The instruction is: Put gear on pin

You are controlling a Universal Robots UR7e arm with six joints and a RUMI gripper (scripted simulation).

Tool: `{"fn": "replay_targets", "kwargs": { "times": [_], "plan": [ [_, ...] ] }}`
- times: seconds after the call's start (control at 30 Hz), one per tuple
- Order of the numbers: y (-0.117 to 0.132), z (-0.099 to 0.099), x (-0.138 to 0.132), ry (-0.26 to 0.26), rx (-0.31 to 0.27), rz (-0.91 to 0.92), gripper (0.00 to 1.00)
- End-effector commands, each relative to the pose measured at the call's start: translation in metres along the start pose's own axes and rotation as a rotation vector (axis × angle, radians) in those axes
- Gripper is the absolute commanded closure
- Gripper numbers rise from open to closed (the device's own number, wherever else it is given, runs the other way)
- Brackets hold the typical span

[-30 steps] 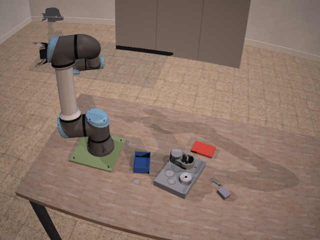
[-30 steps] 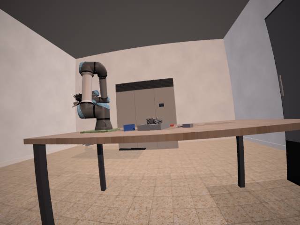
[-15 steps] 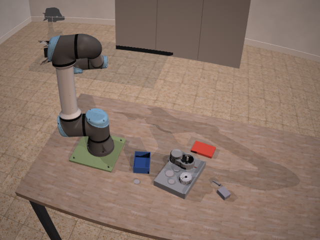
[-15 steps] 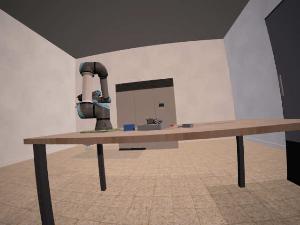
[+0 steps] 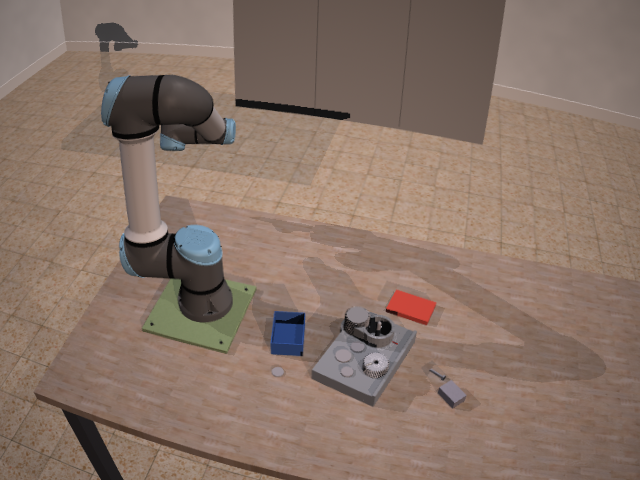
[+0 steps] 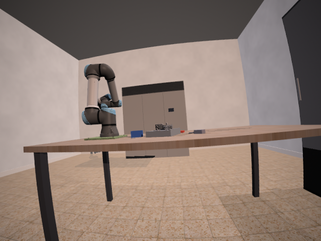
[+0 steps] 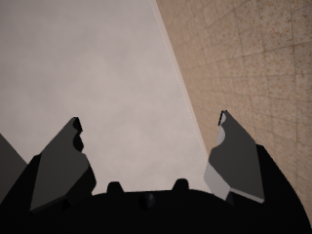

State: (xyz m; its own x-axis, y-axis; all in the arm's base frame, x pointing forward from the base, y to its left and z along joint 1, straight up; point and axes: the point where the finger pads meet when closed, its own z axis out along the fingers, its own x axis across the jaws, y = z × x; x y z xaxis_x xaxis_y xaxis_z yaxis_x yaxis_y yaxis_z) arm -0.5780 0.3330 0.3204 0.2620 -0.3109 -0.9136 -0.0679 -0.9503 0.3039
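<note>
Bin [image 5: 287, 333], blue and open-topped, sat on the wooden surface [image 5: 516, 413] apparently holding nothing. Beside it a grey fixture block [image 5: 330, 372] carried the toothed loose gear [image 5: 375, 364] near its front and a pin [image 5: 377, 326] inside a dark collar [image 5: 383, 338]. Folded high above its green base plate [image 5: 160, 325], the arm aimed wide-spread, unladen fingers at wall and floor.

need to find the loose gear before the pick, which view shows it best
The top view: the loose gear lies in plain sight on the grey fixture plate. The exterior view shows the gears only as a small cluster edge-on. The wrist view shows just the open hand, wall and floor.
</note>
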Motion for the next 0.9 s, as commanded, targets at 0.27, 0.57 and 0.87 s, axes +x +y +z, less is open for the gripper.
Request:
{"fn": "replay_targets", "kwargs": {
  "times": [0.27, 0.57, 0.87],
  "plan": [
    [-0.129, -0.075, -0.001, 0.016, 0.241, -0.027, 0.00],
    [-0.246, -0.186, 0.018, 0.070, 0.488, -0.037, 0.00],
    [-0.323, -0.302, 0.050, 0.147, 0.690, -0.026, 0.00]
  ]
}}
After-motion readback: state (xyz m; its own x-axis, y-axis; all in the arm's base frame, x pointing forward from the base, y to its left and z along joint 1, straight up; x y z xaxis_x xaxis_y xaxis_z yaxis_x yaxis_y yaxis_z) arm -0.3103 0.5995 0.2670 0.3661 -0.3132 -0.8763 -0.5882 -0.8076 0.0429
